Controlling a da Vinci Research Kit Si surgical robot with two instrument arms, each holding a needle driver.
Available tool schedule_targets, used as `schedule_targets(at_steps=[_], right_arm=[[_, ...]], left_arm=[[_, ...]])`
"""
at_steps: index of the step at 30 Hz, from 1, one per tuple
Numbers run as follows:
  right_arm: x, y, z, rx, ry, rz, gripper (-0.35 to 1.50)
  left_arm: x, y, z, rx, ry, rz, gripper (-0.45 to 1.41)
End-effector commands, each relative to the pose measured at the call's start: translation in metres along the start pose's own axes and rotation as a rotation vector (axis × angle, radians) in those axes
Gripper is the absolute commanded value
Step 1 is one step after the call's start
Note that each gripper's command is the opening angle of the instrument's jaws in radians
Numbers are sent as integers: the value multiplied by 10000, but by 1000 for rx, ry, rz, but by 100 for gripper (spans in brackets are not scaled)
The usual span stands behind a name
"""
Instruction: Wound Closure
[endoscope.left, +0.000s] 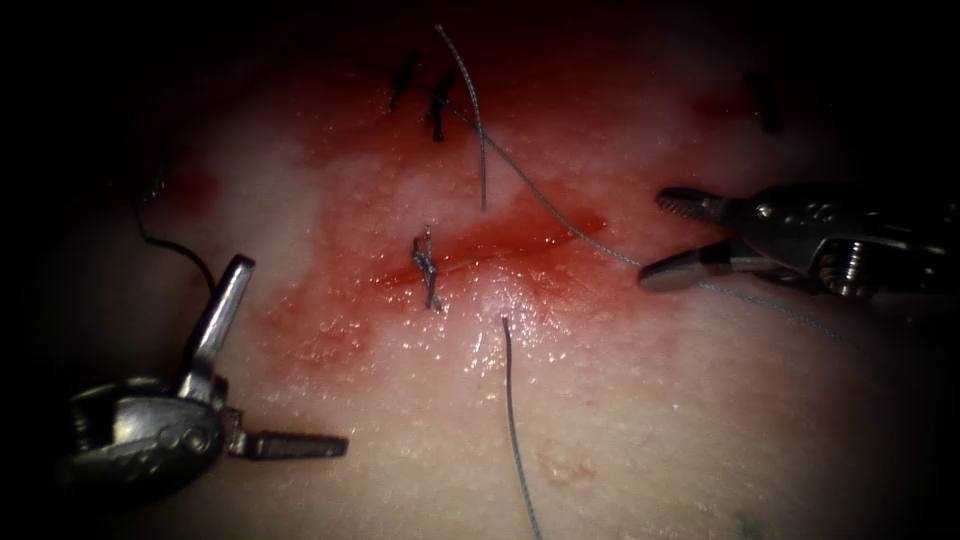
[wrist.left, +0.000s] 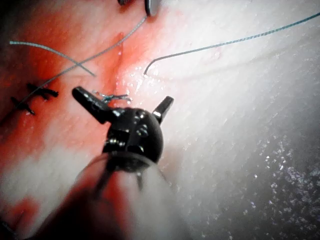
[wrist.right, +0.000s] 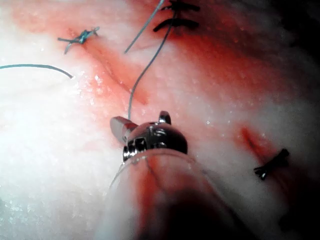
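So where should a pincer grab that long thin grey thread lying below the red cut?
Probably a little beyond where it comes out of the skin, where the thin grey thread lies straight on bare pale tissue below the red cut. Come from the endoscope view's left: the left arm's metal pincer is open, holds nothing, and would cross it sideways. The right pincer is open too.

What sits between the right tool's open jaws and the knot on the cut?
In the endoscope view, thread crossing red fluid between the right tool and knot; both tools hold nothing.

Glossy wet tissue (endoscope.left: 620, 420); shiny metal left tool (endoscope.left: 270, 360); fine twisted thread (endoscope.left: 515, 420).
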Motion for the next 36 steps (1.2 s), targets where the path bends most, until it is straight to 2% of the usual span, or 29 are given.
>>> schedule_targets(at_steps=[1,7,8,9,15,17,18,19,20,22,24,25,28,33,34,36], right_arm=[[-9,1,10,-17,-33,-2,83],[-37,17,-10,-58,-125,39,111],[-47,18,-20,-69,-165,44,126],[-51,17,-24,-73,-183,45,130],[-70,7,-44,-1,-272,39,128],[-73,1,-47,20,-297,43,109],[-73,-1,-47,25,-303,55,84],[-71,-3,-45,50,-315,90,-27],[-69,-4,-44,54,-316,110,-35],[-55,-5,-42,15,-321,159,-35],[-37,-6,-43,-10,-289,215,-35],[-13,-9,-46,-16,-230,276,-35],[23,-15,-53,-13,-148,368,-35],[107,-31,-69,71,23,470,-35],[143,-38,-76,110,84,503,-35],[177,-46,-81,153,151,529,-35]], left_arm=[[-3,5,7,-4,0,-2,126],[-6,13,5,-11,-3,-7,123],[-6,13,5,-13,-4,-7,123],[-6,13,5,-13,-4,-7,123],[-7,15,5,-16,-7,-11,123],[-6,17,6,-19,-11,-11,123],[-6,18,6,-23,-10,-11,121],[-5,18,6,-23,-10,-11,121],[-4,19,6,-25,-7,-11,121],[-1,19,5,-26,-6,-18,121],[2,18,3,-31,0,-44,120],[6,16,1,-38,6,-60,120],[14,12,-3,-46,20,-71,118],[24,11,-11,-42,41,-77,115],[26,10,-15,-44,47,-77,115],[26,10,-18,-46,53,-76,115]])
